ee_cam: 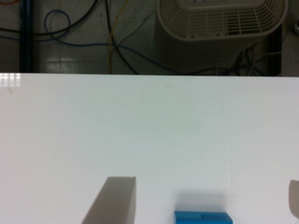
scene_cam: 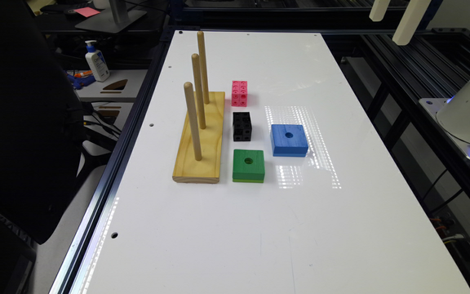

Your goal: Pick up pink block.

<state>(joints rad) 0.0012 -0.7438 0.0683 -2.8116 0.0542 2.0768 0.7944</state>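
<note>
My jaws hang spread and empty high over the worktop, the pink block untouched beside the peg board, far from me.

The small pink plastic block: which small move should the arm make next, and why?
Probably carry the gripper sideways until it is over the small pink plastic block. The jaws are open, with only the blue wooden block near them; the pink block stands apart, beyond the black plastic block.
</note>
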